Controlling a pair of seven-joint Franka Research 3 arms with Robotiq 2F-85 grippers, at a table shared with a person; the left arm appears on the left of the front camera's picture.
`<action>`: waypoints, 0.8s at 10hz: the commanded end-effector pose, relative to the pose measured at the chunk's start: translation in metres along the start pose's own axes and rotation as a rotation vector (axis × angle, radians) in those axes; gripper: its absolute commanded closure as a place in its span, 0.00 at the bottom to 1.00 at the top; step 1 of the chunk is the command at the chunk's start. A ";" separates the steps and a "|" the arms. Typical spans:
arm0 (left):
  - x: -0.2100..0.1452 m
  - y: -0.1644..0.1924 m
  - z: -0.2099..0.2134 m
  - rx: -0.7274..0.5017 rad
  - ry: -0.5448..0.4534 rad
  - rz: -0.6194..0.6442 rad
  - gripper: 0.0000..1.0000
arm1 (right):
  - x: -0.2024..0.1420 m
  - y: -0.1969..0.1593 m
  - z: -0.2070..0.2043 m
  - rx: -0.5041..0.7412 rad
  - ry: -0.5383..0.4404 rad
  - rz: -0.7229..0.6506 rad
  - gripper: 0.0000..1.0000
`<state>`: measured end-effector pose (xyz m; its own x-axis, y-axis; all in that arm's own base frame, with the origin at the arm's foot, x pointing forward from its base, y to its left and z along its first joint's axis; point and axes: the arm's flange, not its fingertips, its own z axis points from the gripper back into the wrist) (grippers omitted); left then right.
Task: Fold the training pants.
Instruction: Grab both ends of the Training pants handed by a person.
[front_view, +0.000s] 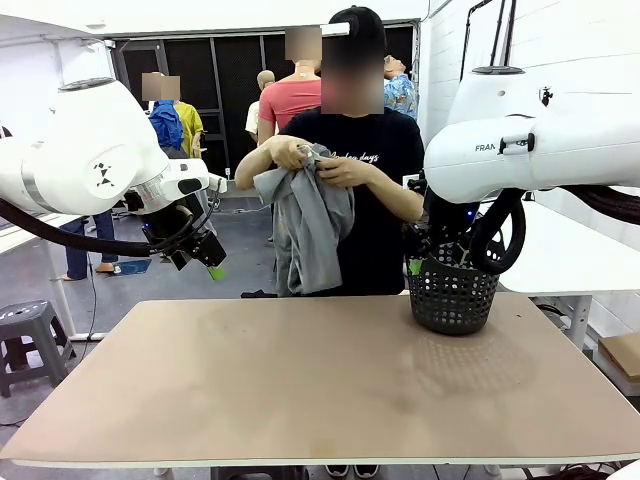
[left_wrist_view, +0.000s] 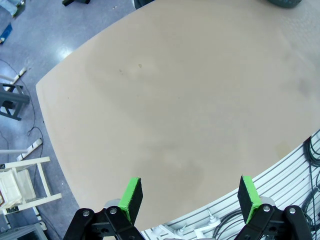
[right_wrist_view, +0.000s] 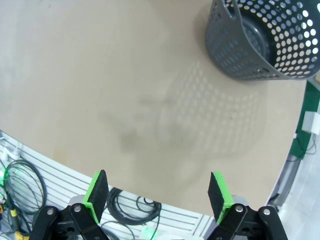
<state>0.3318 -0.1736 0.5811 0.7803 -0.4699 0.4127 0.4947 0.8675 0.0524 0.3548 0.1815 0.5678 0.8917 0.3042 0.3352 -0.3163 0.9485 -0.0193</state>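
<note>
Pants off the table, both grippers empty

Person at 12 o'clock has the training pants (front_view: 305, 225) bunched up in their hands (front_view: 345, 172) at chest height, with the fabric hanging down beyond the far edge of the table (front_view: 300, 390). My left gripper (left_wrist_view: 190, 192) hovers above the tabletop around 10 o'clock, jaws spread wide, nothing between the green pads. Right gripper (right_wrist_view: 159, 192) same deal, wide and empty, up near the black mesh basket (front_view: 452, 297), which sits on the table at about 2 o'clock.
</note>
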 end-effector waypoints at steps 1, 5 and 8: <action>0.001 0.002 0.000 -0.002 -0.006 -0.007 0.00 | 0.000 0.000 0.000 0.000 0.004 0.009 0.00; 0.001 0.002 0.000 -0.002 -0.006 -0.007 0.00 | 0.000 0.000 0.000 0.000 0.004 0.009 0.00; 0.001 0.002 0.000 -0.002 -0.006 -0.007 0.00 | 0.000 0.000 0.000 0.000 0.004 0.009 0.00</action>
<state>0.3318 -0.1736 0.5811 0.7803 -0.4699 0.4127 0.4947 0.8675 0.0524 0.3548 0.1815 0.5678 0.8917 0.3042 0.3352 -0.3163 0.9485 -0.0193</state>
